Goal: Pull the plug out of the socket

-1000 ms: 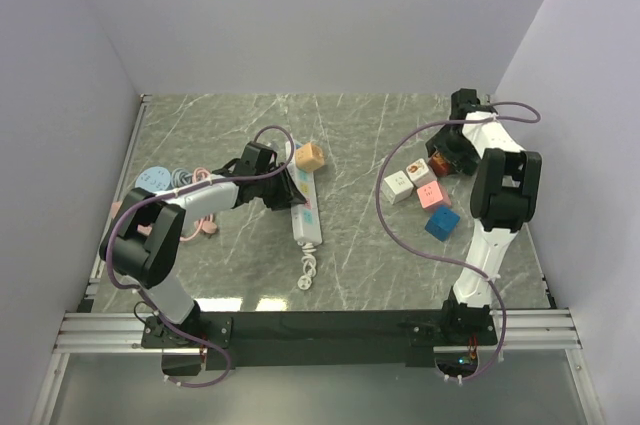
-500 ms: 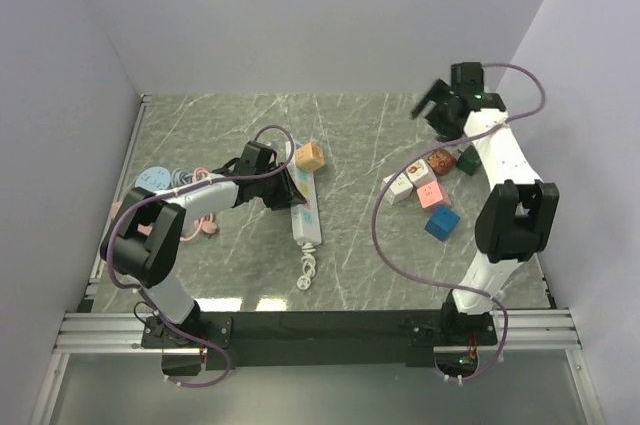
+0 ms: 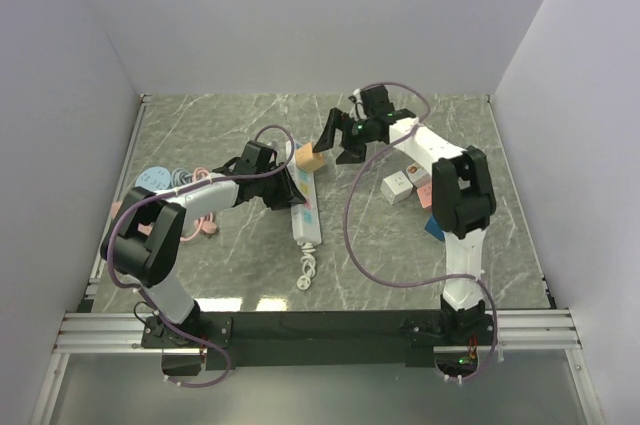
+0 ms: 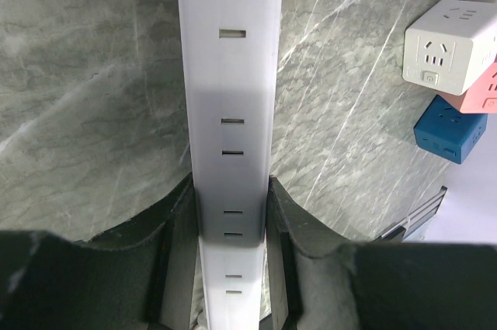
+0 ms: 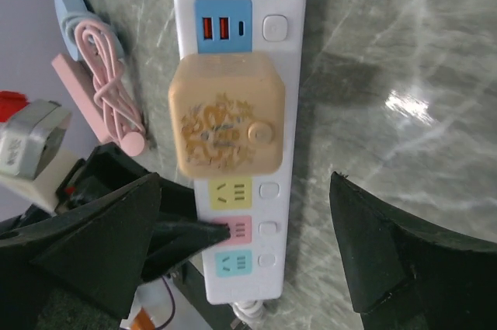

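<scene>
Where the counter (image 3: pixel 380 265) comes closest to the arm bases, a white cord (image 3: pixel 308 271) lies curled, and from it the white power strip (image 3: pixel 305 210) runs away toward the far wall, a little left of the middle. The left end effector (image 4: pixel 231 190) is closed across the width of this strip about halfway along it. In the left wrist view its two dark fingers (image 4: pixel 175 225) press against the two long sides and the strip passes straight between them. To the right, well apart from the strip, stand a blue cube (image 4: pixel 449 130), a pink cube (image 4: pixel 485 93) and a white cube (image 4: pixel 449 46) close together. In the view from above the right arm hides part of the blue one. Near the left edge of the counter lie a bundle of pink cable (image 5: pixel 109 58) and a light blue round thing (image 3: pixel 152 177). Farther on, the plug (image 5: pixel 226 116), a tan cube with rounded corners and a round button on top, sits in the strip near its far end. The coloured sockets are on its near side and the blue panel with small ports is just beyond it. The right end effector (image 5: pixel 245 178) hangs above this plug with its fingers (image 5: pixel 101 244) spread very wide. It holds nothing, and in its own camera the plug shows between the two fingers with neither one touching it.
</scene>
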`<state>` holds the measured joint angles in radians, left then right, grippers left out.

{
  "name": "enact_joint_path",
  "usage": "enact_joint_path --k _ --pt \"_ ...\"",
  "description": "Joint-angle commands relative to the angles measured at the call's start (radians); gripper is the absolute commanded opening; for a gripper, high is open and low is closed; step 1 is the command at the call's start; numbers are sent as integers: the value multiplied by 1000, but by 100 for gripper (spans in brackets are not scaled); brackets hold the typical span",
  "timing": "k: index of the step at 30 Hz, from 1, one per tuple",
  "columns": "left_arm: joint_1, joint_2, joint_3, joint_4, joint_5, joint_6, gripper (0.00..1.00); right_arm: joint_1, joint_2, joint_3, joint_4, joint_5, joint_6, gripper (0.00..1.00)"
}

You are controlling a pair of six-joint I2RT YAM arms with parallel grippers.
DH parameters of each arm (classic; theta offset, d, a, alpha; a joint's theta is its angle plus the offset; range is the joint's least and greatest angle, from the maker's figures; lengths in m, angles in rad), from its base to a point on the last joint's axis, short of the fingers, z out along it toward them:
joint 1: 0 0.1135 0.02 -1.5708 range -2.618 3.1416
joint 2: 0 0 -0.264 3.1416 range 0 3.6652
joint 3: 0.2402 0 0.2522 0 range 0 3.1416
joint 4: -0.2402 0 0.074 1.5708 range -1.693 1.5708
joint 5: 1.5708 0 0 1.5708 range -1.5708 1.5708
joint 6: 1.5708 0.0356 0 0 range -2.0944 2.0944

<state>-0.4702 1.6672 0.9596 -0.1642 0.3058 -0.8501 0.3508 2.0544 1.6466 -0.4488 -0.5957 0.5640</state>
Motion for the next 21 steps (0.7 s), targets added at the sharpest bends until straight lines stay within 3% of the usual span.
enact_joint_path --k 1,12,15,17,21 --pt "-4 -3 24 -11 18 11 1 25 41 97 30 -55 -15 95" --pt "-16 11 33 0 27 2 1 103 188 220 21 -56 -16 96" --pt "-18 9 36 -4 24 3 1 114 239 281 -2 -49 -12 90" --pt "-18 6 36 -8 21 5 1 119 269 320 -24 -64 -10 79" --pt "-16 -3 30 -6 12 6 1 131 280 331 -51 -42 -49 77"
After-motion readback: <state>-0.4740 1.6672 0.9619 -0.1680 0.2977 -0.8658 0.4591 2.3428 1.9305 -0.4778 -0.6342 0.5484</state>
